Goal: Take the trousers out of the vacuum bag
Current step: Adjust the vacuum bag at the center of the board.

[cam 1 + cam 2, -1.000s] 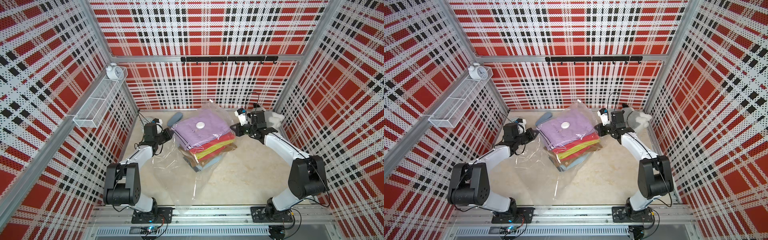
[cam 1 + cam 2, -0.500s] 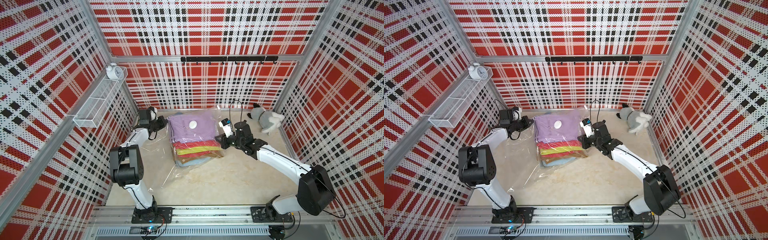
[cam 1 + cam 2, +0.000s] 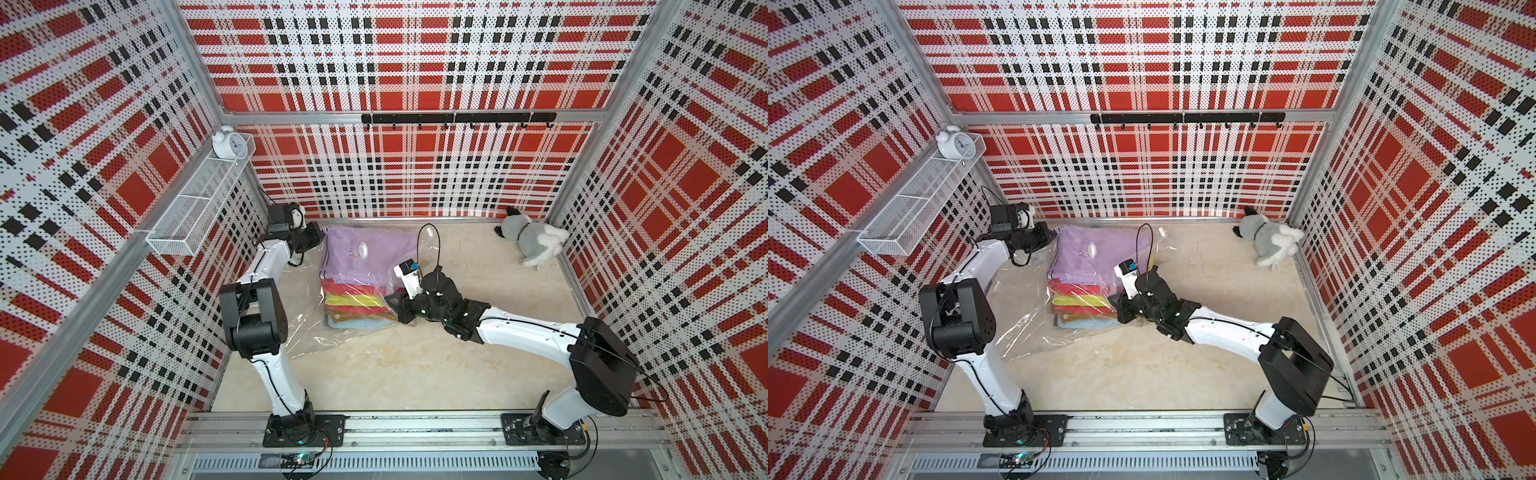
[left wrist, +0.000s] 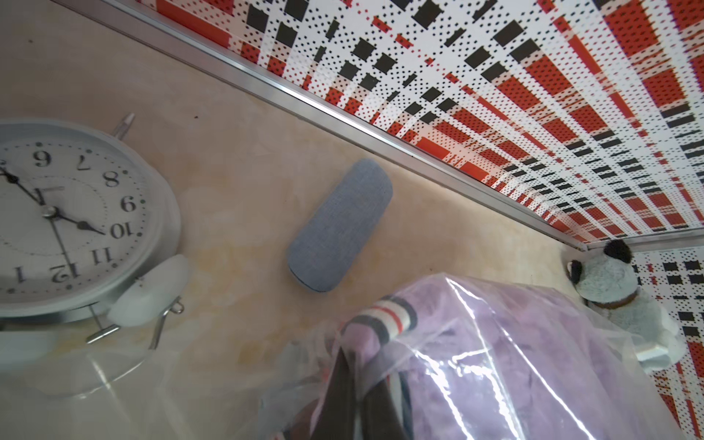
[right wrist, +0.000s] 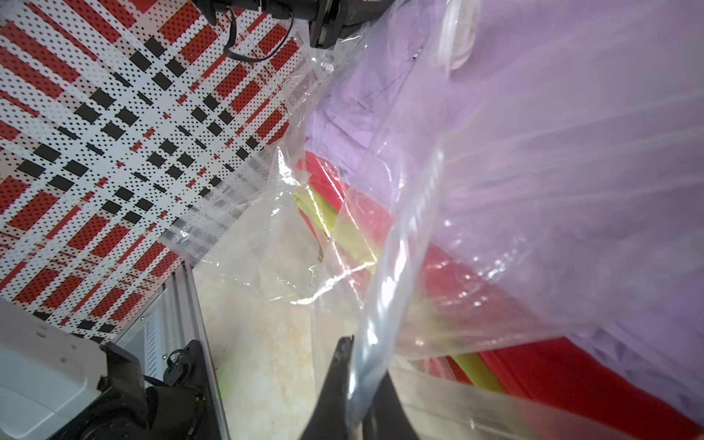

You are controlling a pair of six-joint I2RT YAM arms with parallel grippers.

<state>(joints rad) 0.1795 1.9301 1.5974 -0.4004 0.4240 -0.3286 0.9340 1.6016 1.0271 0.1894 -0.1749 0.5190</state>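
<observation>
The trousers (image 3: 357,266) (image 3: 1084,266) lie as a folded stack, lilac on top, then red, yellow-green, brown and light blue, inside the clear crinkly vacuum bag (image 3: 307,332) (image 3: 1025,332). Its white valve cap (image 3: 362,249) rests on the lilac pair. At the stack's back left corner my left gripper (image 3: 322,240) (image 3: 1054,237) (image 4: 360,365) is shut on the lilac trousers' striped waistband, with bag film over it. My right gripper (image 3: 390,300) (image 3: 1112,300) (image 5: 364,362), at the stack's right side, is shut on a raised strip of the bag's edge (image 5: 404,266).
A grey-white plush toy (image 3: 530,241) lies in the back right corner. Near the left gripper, a white alarm clock (image 4: 72,217) and a grey-blue case (image 4: 339,224) sit on the table. On the left wall hangs a wire shelf (image 3: 199,208) with another clock (image 3: 227,143). Loose bag film spreads front-left.
The bag with the trousers slid left and toward the back wall. My left arm drew back into the left rear corner; my right gripper followed leftwards, away from the plush toy.
</observation>
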